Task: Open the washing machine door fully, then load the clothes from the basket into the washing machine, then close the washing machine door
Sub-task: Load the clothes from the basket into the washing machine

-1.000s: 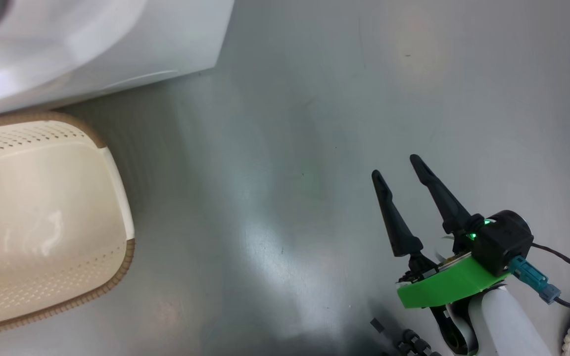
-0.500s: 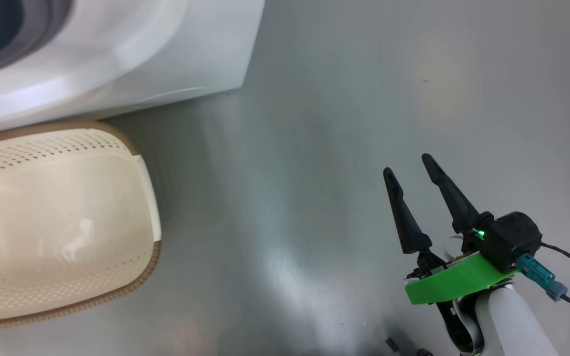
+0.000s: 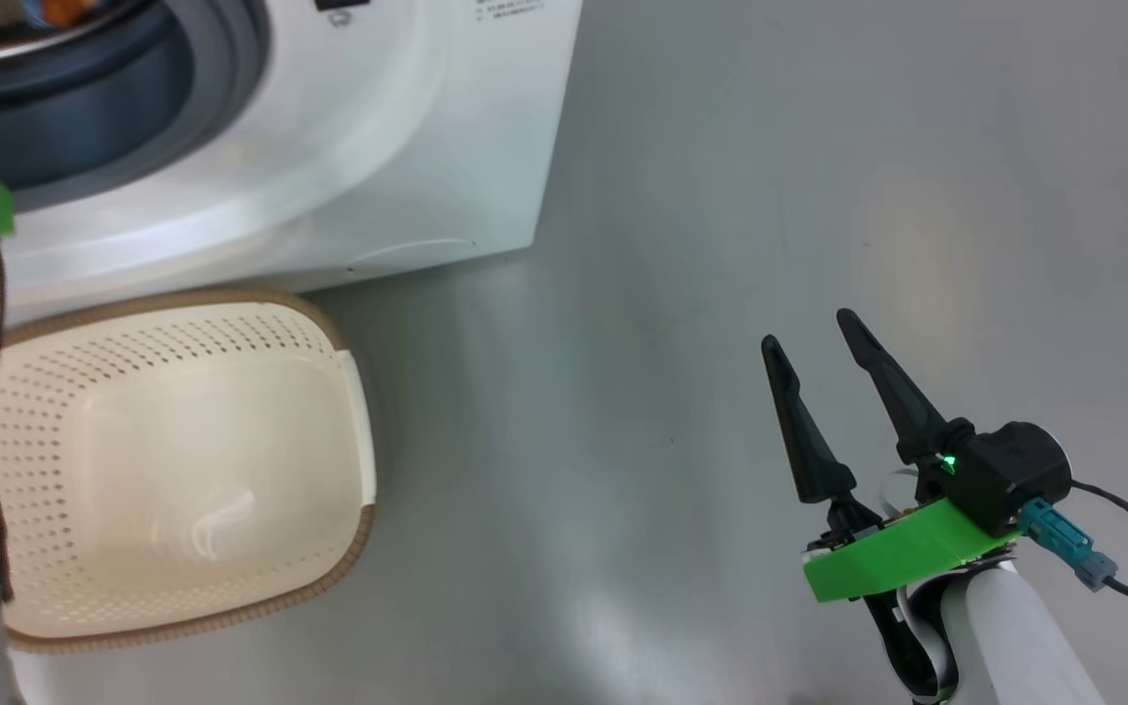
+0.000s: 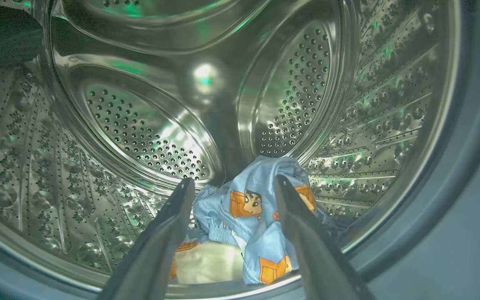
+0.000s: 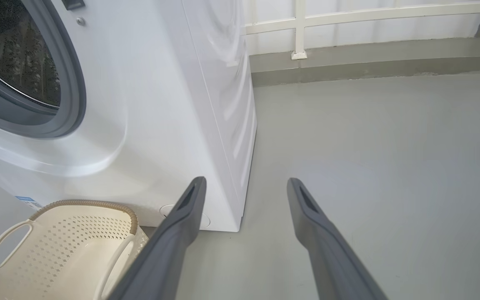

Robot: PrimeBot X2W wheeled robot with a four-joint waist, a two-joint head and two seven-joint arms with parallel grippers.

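right pincer [image 3: 808, 328] hangs released over the glossy grey floor [image 3: 672, 196], well apart from the front corner of the washing machine [image 3: 427, 147], with its two long dark tapered fingers spread. the basket [image 3: 358, 534] is cream perforated plastic with a brown woven-look rim and looped handles. it sits on the floor just below the machine's opening, close against its front, and its smooth inner bottom shines. low on the machine's white front is a small blue label [image 5: 27, 202], its print too small to read. the lines of writing [image 3: 510, 8] beside the opening are too blurred to read. a grey-blue rubber gasket [image 3: 231, 78] rings the opening. left pincer [image 4: 233, 179] reaches into the machine's mouth, released, fingers wide. past them the clothes [image 4: 248, 200], crumpled light-blue fabric with orange cartoon patches, lie on the bottom of the dimpled, perforated steel drum [image 4: 148, 133].
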